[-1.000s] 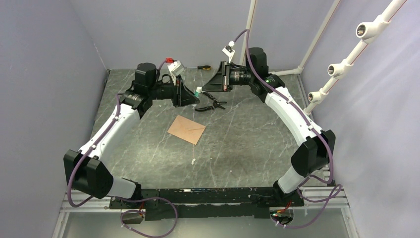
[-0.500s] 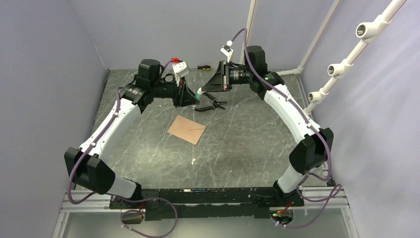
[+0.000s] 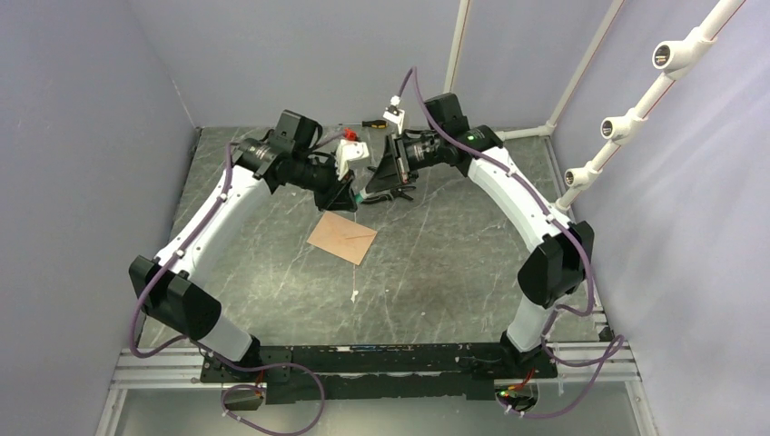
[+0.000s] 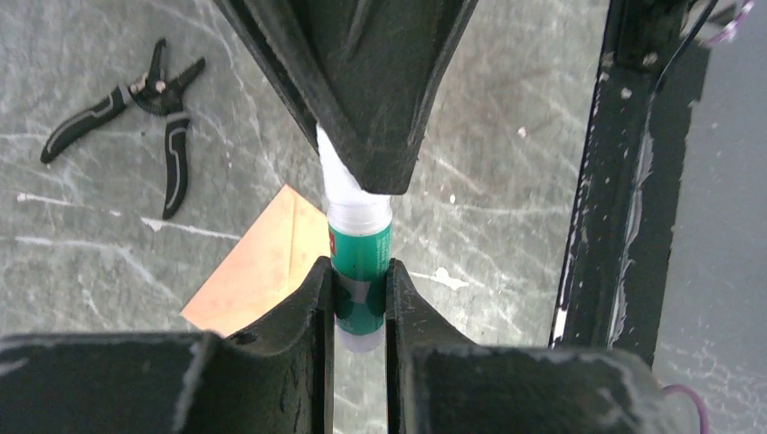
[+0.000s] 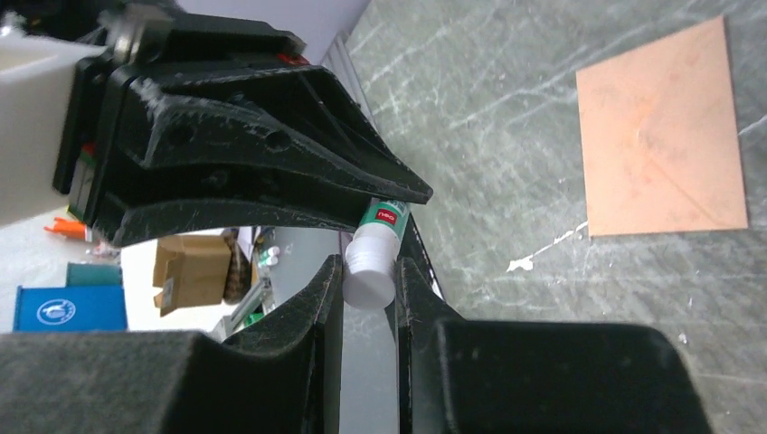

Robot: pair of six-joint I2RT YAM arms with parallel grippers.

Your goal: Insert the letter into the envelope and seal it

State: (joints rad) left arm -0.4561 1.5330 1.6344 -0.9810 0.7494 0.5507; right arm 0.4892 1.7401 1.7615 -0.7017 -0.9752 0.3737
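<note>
Envelope point(image 3: 342, 237) flat, glue stick point(image 4: 360, 262) in left fingers point(image 4: 312, 325), right fingers point(image 5: 326, 316), label illegible

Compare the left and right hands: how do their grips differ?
The left hand clamps the glue stick's green body; the right hand clamps its white cap. The left hand is nearer the envelope, the right hand nearer the pliers. Both are shut on one stick, held aloft.

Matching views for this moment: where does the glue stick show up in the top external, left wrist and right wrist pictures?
Top external: glue stick just above centre, past the far edge of the envelope.
Left wrist: glue stick at centre, green body upright; envelope to its left.
Right wrist: glue stick centre-left, white end nearest; envelope upper right.
Shared landmark: the envelope, lying flat in all three.
</note>
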